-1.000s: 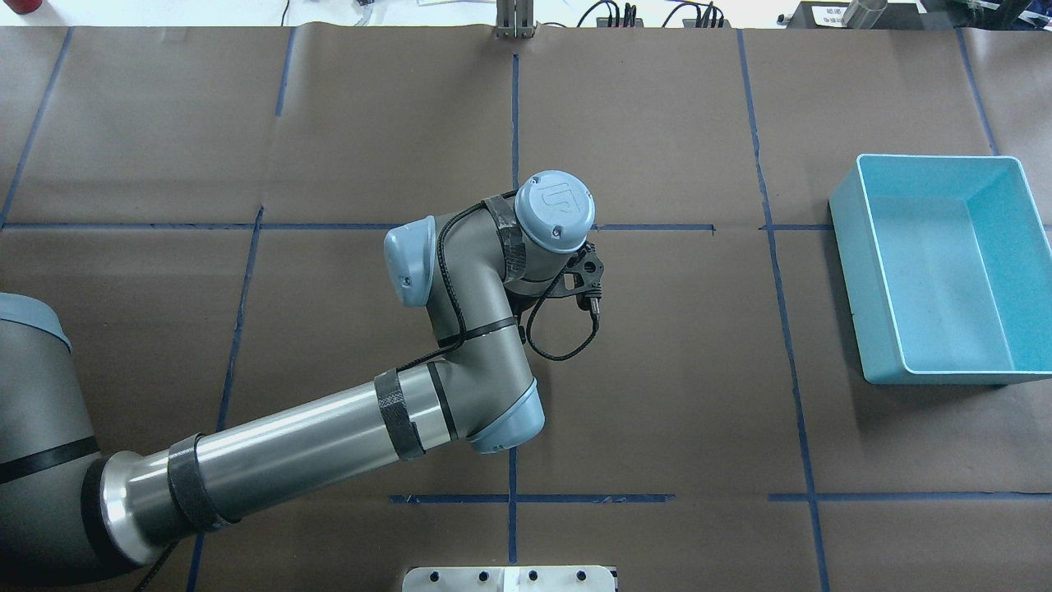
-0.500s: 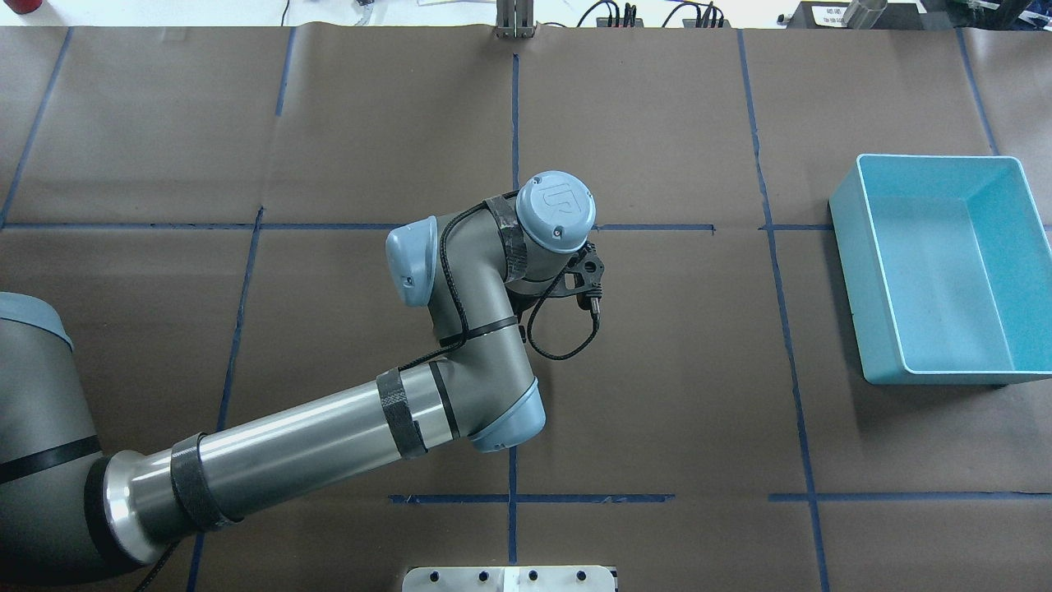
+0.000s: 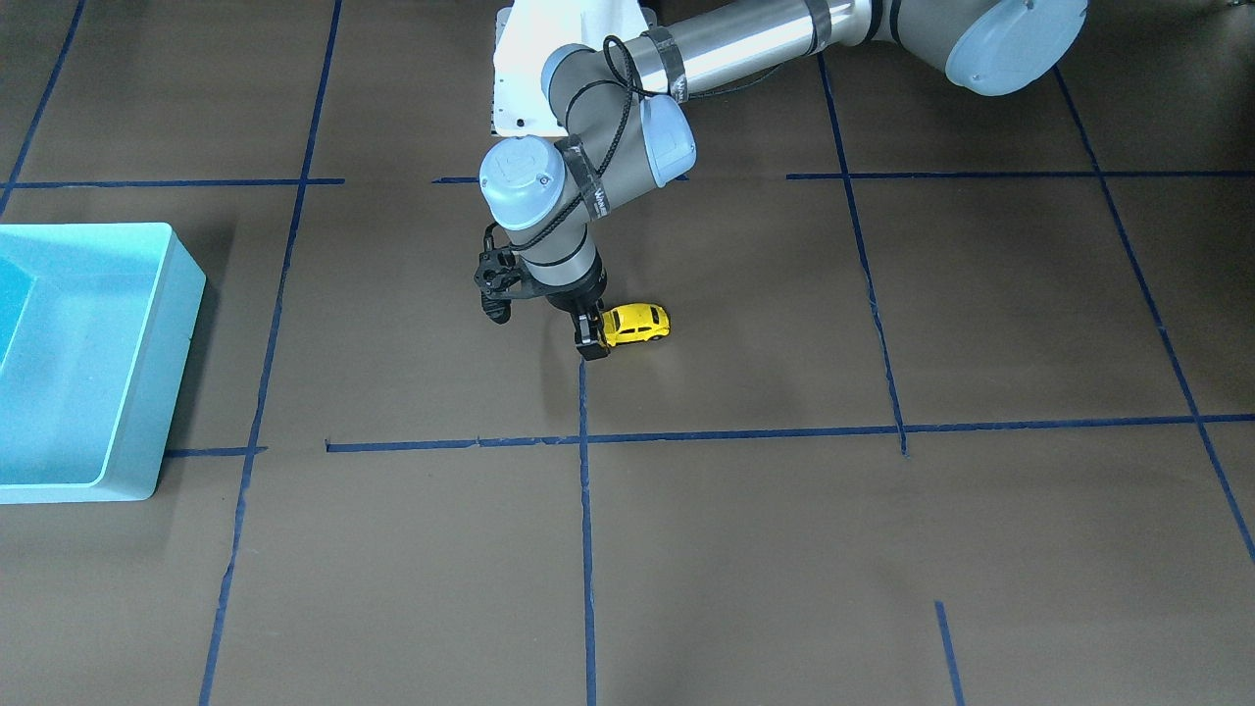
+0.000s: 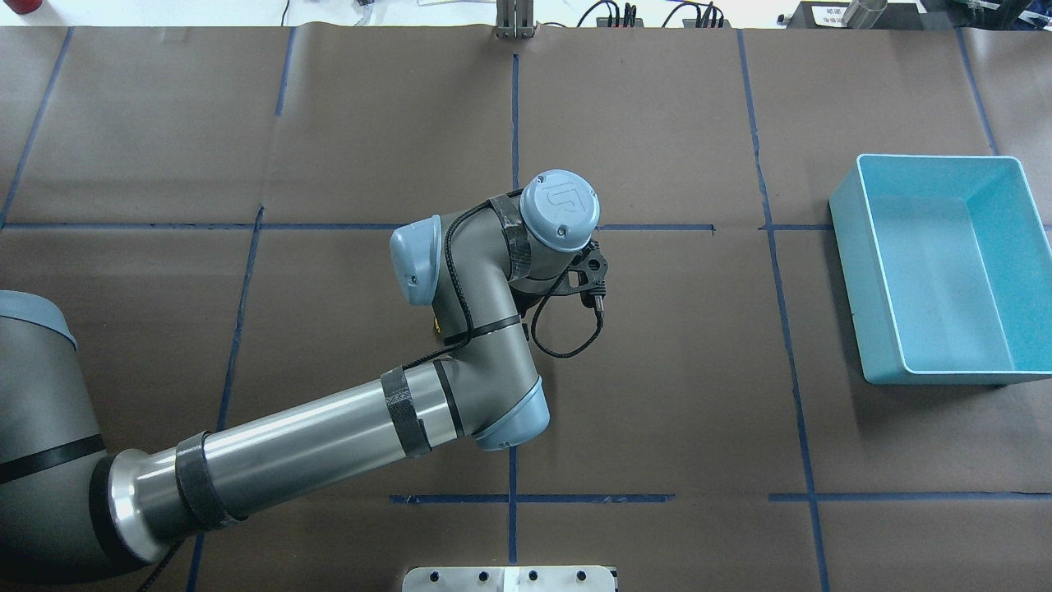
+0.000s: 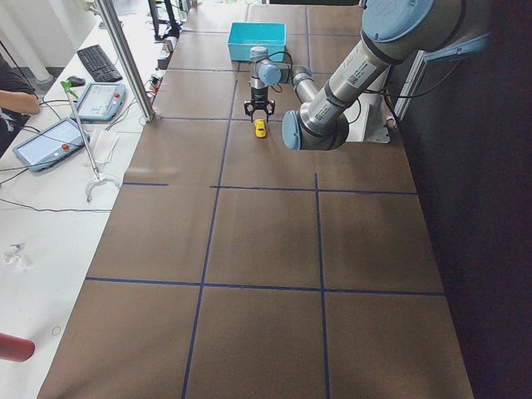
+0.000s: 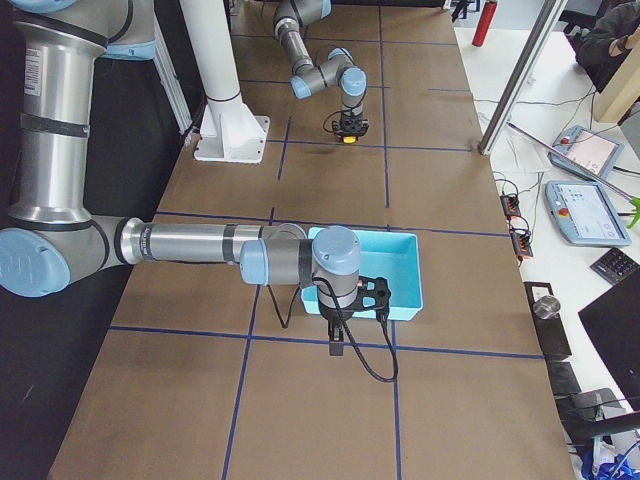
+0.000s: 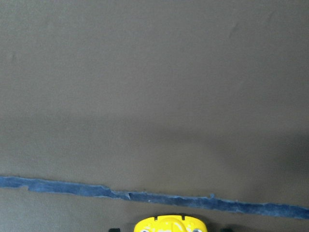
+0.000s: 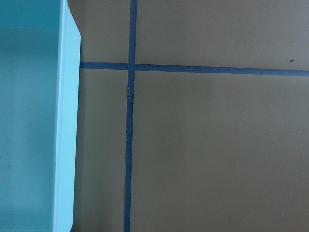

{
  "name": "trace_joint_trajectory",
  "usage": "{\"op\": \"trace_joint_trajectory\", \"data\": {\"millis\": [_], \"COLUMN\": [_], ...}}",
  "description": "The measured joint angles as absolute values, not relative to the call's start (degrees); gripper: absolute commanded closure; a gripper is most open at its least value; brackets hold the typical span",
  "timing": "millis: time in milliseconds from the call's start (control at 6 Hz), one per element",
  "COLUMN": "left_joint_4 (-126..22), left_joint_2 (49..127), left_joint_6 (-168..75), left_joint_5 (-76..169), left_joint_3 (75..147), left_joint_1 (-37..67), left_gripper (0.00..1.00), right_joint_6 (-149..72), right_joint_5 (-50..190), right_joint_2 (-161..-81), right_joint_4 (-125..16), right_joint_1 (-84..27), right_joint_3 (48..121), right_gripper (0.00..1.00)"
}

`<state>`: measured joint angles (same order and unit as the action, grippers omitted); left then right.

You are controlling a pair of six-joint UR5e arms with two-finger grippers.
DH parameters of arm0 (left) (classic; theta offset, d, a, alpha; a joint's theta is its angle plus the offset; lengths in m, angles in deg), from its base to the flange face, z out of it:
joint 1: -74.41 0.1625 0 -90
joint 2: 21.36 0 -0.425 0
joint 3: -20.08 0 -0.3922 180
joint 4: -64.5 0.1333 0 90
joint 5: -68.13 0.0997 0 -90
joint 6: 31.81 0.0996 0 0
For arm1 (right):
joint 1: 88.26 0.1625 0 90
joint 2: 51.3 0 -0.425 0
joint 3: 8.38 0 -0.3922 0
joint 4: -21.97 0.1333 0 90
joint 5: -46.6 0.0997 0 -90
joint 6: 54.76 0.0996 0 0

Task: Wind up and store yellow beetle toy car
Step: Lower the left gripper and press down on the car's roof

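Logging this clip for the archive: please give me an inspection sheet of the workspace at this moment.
Surface: brown paper with a blue tape grid.
Job's things: yellow beetle toy car on the table, mid-workspace; teal bin empty, far from it.
Clutter: nothing seen.
Grippers: left gripper appears shut on the car's end; right gripper hangs beside the bin, state unclear.
Cables: black cable loops off the left wrist, another off the right.
Surroundings: tablets and a keyboard on the side bench.
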<state>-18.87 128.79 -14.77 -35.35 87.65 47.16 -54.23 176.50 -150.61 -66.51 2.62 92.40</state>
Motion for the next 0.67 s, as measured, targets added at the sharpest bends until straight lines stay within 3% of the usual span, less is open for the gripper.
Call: {"op": "trace_joint_trajectory", "data": {"millis": [667], "left_joint_4": [-18.8], "left_joint_2": [129.8], "left_joint_6": [-14.9], "left_joint_5": [-35.3], "left_joint_3": [88.8], "left_joint_1": [47.2], "left_gripper": [0.92], "right_joint_6": [-54.2], "right_joint_5": [176.5], "right_joint_2": [-150.6], "right_joint_4": [-66.5], "right_joint_1": [2.6], "right_joint_3": [92.4], "right_gripper": [0.0]}}
